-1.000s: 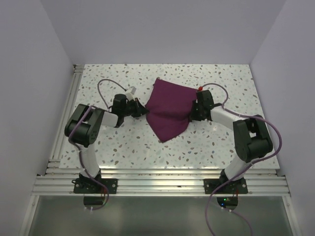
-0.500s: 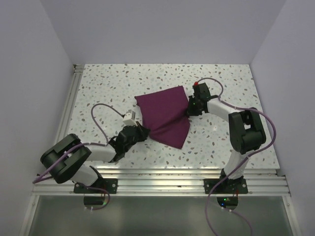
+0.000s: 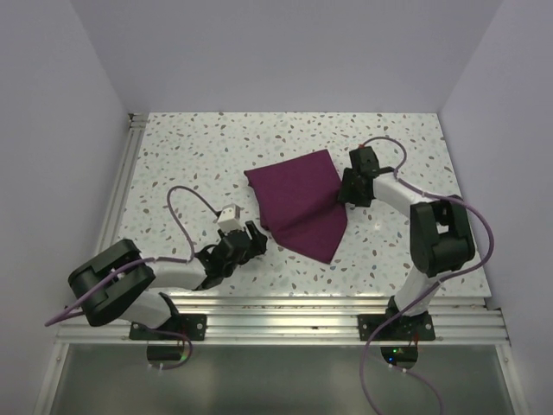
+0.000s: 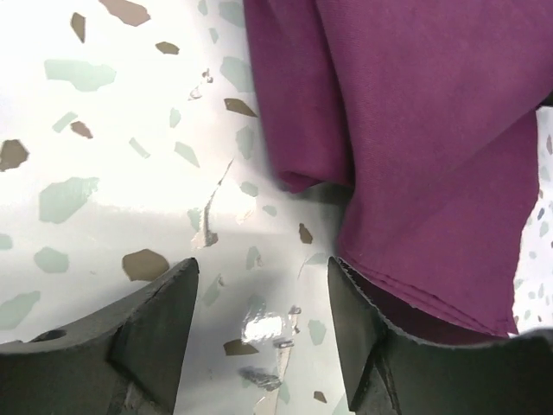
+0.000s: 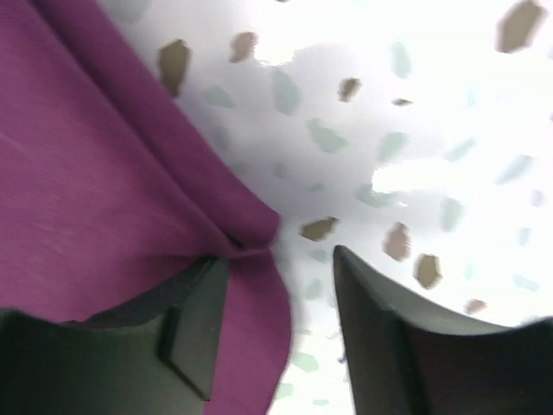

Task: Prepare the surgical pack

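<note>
One surgical pack point(image 3: 298, 203), one left claw point(image 3: 253, 239), one right claw point(image 3: 346, 195)

The surgical pack point(image 3: 298, 203) lies flat on the table point(image 3: 190, 147), a little right of centre. The left gripper point(image 3: 251, 242) sits low over the table before the pack's near-left side, just beside it (in the left wrist view the pack's edge lies ahead and to the right of the spread fingers point(image 4: 155, 311)). The right gripper point(image 3: 348, 192) is at the pack's right edge, which reaches in between its parted fingers point(image 5: 371, 311).
</note>
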You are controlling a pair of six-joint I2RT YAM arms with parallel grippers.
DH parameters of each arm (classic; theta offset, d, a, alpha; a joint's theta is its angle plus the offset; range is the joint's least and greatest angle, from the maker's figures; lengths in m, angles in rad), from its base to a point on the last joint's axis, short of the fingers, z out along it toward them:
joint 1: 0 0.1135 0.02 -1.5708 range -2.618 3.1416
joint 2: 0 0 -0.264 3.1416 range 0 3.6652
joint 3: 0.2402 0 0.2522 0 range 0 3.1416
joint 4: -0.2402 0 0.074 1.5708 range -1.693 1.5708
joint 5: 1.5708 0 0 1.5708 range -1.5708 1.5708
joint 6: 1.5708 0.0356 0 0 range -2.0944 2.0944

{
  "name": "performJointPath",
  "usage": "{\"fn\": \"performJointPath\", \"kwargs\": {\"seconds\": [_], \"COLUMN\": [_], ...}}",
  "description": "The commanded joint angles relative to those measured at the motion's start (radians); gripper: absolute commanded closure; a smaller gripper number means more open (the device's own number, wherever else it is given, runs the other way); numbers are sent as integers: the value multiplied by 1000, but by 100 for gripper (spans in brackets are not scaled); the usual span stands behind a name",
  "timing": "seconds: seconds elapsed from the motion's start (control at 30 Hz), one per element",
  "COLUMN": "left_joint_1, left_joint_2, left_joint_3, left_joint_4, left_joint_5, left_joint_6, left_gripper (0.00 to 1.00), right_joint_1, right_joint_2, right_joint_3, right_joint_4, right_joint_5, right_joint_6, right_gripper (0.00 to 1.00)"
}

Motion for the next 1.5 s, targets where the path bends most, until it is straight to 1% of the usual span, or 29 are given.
{"fn": "performJointPath", "kwargs": {"seconds": [0.0, 0.03, 0.07, 0.1, 0.13, 0.17, 0.2, 0.23, 0.27, 0.3, 0.33, 0.37, 0.4, 0.43, 0.47, 0.5, 0.53, 0.57, 0.6, 0.63, 0.73, 0.9, 1.03, 1.17, 1.4, 1.47], "left_joint_1": [-6, -6, -6, -6, -4, -1, -1, 2, 8, 17, 46, 65, 86, 130, 148, 166, 189, 195, 197, 198, 200, 201, 204, 208, 221, 223], "left_joint_2": [-63, -116, -145, -171, -217, -247, -247, -262, -267, -270, -267, -264, -261, -246, -235, -224, -198, -186, -173, -149, -108, -78, -60, -58, -44, -32], "left_joint_3": [-1, -16, -21, -22, -3, 40, 40, 97, 121, 146, 199, 224, 262, 286, 307, 345, 368, 390, 424, 439, 484, 519, 545, 553, 554, 556], "left_joint_4": [-110, -124, -126, -130, -155, -194, -195, -246, -256, -267, -300, -310, -317, -331, -342, -356, -369, -383, -389, -391, -399, -389, -405, -409, -409, -405], "left_joint_5": [-36, -41, -40, -37, -32, -24, -24, -12, 11, 37, 89, 126, 172, 236, 258, 287, 322, 327, 339, 368, 387, 418, 421, 424, 444, 456], "left_joint_6": [27, 46, 66, 92, 148, 218, 219, 289, 335, 374, 424, 451, 499, 512, 524, 552, 563, 572, 595, 607, 621, 647, 664, 672, 679, 681], "left_gripper": [33, 30, 28, 27, 25, 25, 25, 22, 21, 20, 20, 20, 20, 20, 20, 20, 20, 20, 20, 20, 20, 20, 20, 20, 20, 20], "right_joint_1": [-8, -10, -10, -8, -10, -10, -7, -5, -2, 18, 32, 77, 107, 139, 173, 231, 257, 282, 330, 354, 411, 450, 463, 464, 475, 478], "right_joint_2": [-116, -131, -150, -182, -199, -234, -234, -281, -308, -341, -396, -427, -449, -466, -489, -494, -492, -480, -466, -452, -388, -322, -259, -233, -218, -213], "right_joint_3": [-36, -45, -68, -81, -95, -122, -141, -165, -217, -246, -272, -312, -325, -332, -337, -334, -322, -313, -297, -280, -233, -271, -256, -262, -322, -328], "right_joint_4": [-22, -21, -21, -22, -31, -44, -44, -41, -35, -30, -30, -33, -44, -85, -97, -119, -169, -188, -215, -290, -372, -309, -317, -303, -259, -271], "right_joint_5": [92, 96, 102, 103, 102, 100, 100, 85, 83, 92, 121, 140, 175, 206, 241, 253, 261, 279, 296, 316, 329, 272, 290, 296, 278, 277], "right_joint_6": [22, 24, 30, 45, 60, 109, 134, 163, 197, 274, 316, 361, 457, 506, 549, 635, 681, 714, 782, 821, 927, 1028, 1074, 1111, 1166, 1176], "right_gripper": [43, 37, 36, 36, 36, 36, 36, 36, 36, 36, 36, 36, 35, 35, 35, 34, 34, 34, 35, 35, 36, 41, 42, 43, 45, 49]}}
